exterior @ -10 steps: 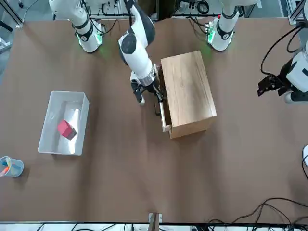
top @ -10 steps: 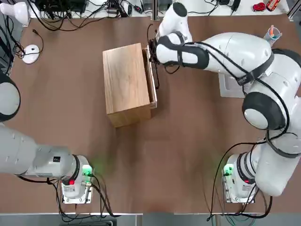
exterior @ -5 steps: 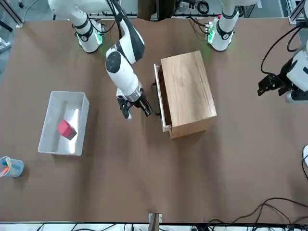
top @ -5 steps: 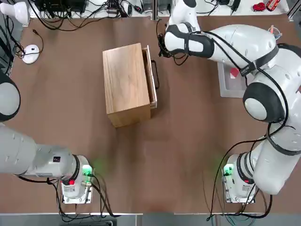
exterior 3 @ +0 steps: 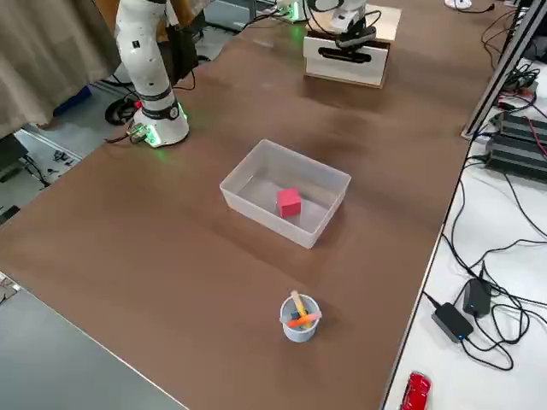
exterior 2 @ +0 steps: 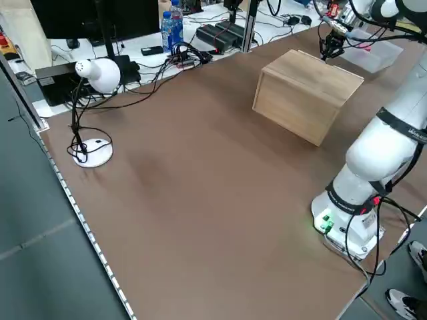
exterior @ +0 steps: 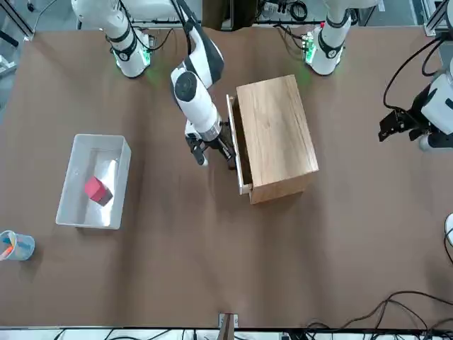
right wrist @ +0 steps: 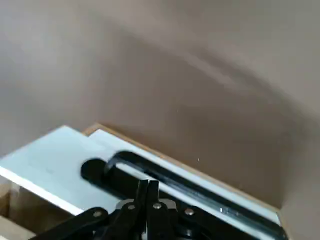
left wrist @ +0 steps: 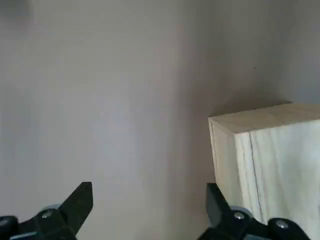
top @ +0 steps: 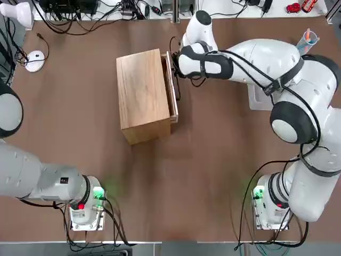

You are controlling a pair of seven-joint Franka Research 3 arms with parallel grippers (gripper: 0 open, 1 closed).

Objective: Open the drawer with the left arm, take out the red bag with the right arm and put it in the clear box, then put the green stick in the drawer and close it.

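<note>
Right gripper [right wrist: 148,183] pinched together, just right of drawer [exterior: 238,152] — handle [right wrist: 195,189] runs near-far, push likely leftward; left gripper [left wrist: 149,189] apart, far left.

The bench [top: 213,160] has a flat brown top with soft shiny patches where light falls on it. At its far side stands a white table [exterior 2: 143,52], where a dark monitor [exterior 2: 100,20] and two blue bottles [exterior 2: 171,27] stand to the left; black cables [exterior 3: 504,299] tangle across it, and a small red toy car [exterior 3: 416,391] lies to the right. On the bench's far left, a round white lamp [exterior 2: 100,75] stands on a disc base. The floor [exterior 2: 50,233] is grey, and a beige curtain [exterior 3: 51,60] hangs on the near right.
</note>
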